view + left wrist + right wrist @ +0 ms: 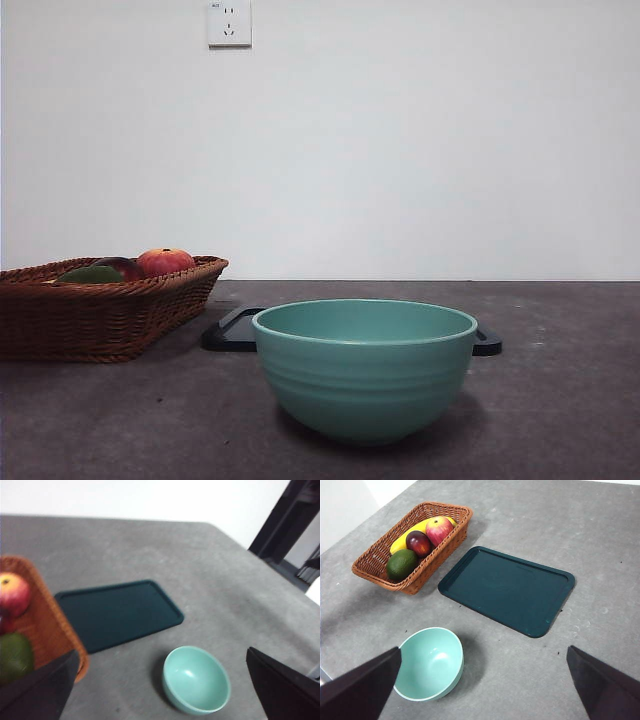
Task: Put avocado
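Brown wicker basket [380, 555] on grey table [600, 540], near one corner. Inside basket: yellow banana [407, 536], dark maroon round fruit [418, 542], red-yellow apple [439, 530], all close together. Dark green flat tray [507, 590] lies just beside basket. Light teal bowl [365, 368] stands upright near tray, not touching. White wall socket [229, 22] on wall behind.

Dark green oval avocado [401, 564], dull skin, lying on side at end of wicker basket [375, 560], touching maroon fruit [418, 542].
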### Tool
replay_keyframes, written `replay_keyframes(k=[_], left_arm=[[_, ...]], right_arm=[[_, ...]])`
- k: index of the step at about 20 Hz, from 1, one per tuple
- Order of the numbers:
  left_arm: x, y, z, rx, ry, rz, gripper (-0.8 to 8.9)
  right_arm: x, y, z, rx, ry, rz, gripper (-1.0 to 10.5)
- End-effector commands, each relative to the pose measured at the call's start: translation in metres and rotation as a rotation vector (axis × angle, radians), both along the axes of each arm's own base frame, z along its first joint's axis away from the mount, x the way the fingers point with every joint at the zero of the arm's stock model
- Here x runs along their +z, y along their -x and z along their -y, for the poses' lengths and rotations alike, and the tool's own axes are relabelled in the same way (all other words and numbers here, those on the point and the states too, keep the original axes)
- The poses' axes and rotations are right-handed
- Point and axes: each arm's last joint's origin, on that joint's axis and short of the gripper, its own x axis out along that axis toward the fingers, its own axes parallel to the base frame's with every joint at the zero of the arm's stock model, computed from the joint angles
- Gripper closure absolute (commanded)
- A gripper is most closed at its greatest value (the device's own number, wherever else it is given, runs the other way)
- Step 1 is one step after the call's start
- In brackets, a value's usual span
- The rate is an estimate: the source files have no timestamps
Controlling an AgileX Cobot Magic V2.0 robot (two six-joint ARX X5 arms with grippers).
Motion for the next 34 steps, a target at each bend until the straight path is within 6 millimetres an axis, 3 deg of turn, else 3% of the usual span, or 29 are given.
replay_keyframes(k=[1,4,7,14,20,25,32,34], left_arm=[[0.008,-0.003,-0.001,0.061,-0.024,-0.01,1.67],[0.014,-0.016,0.0,0.124,-0.094,-0.109,1.67],[0.021,-0.042,0.003,0.18,-0.175,-0.252,1.67],[0.02,-0.136,0.02,0.223,-0.385,-0.531,1.67],[-0.031,-0.205,0.034,0.213,-0.491,-0.729,1.67],[-0.077,-0.25,0.041,0.223,-0.565,-0.705,1.67],[-0.119,-0.271,0.046,0.219,-0.583,-0.782,1.69],[-0.122,-0.272,0.046,0.227,-0.578,-0.795,2.52]], right_arm=[[0.005,0.0,0.0,0.001,-0.009,0.016,3.1],[0.005,0.0,0.0,0.001,-0.009,0.016,3.1],[0.005,0.0,0.0,0.001,-0.009,0.016,3.1],[0.005,0.0,0.0,0.001,-0.009,0.016,3.1],[0.005,0.0,0.0,0.001,-0.009,0.016,3.1],[0.005,0.0,0.0,0.001,-0.01,0.015,3.1],[0.005,0.0,0.0,-0.001,-0.013,0.012,3.1],[0.005,0.0,0.0,-0.004,-0.017,0.008,3.1]])
